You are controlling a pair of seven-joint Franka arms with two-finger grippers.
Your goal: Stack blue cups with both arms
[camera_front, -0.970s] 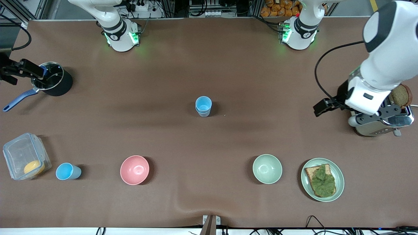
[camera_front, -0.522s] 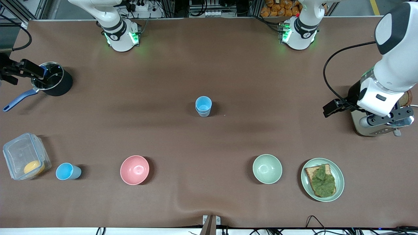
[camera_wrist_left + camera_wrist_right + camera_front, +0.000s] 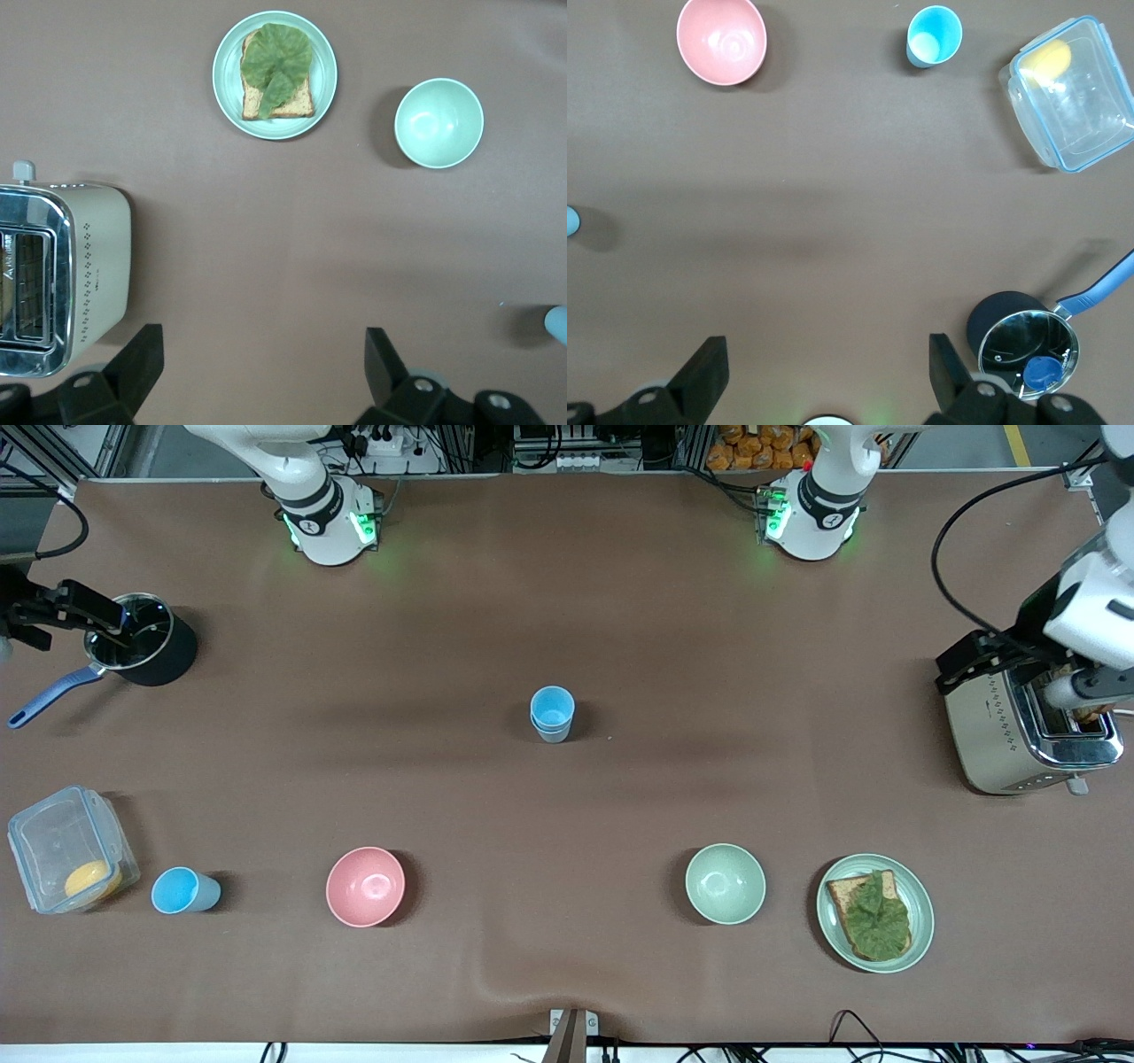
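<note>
front view first: two blue cups point(image 3: 552, 714) sit nested as one stack in the middle of the brown table point(image 3: 620, 602), upright, with bare cloth all round them. a third blue cup point(image 3: 183, 891), sky blue, stands alone down near the camera edge toward the right arm's end, just beside the clear lidded container point(image 3: 69, 861) (something yellow sits inside it) and apart from the pink bowl point(image 3: 365, 887).

along that same near strip come the pale green bowl point(image 3: 725, 883) and then the green plate point(image 3: 875, 913) with toast and a leaf on it, both toward the left arm's end, close together but not touching.

now the arms. left gripper point(image 3: 257, 367) is up over the table just beside the toaster point(image 3: 1019, 726), right at the left arm's end of the table; its wrist view shows the two black fingers point(image 3: 383, 363) spread wide with nothing between them. right gripper point(image 3: 822, 367) hangs by the black saucepan point(image 3: 142, 651) at the other end, near the table's edge, and its fingers point(image 3: 707, 372) are likewise parted and empty.

the saucepan has a blue handle poking toward the camera edge. between the nested stack and each gripper lies a wide stretch of open cloth, and the strip between the stack and the bowls is bare too.
</note>
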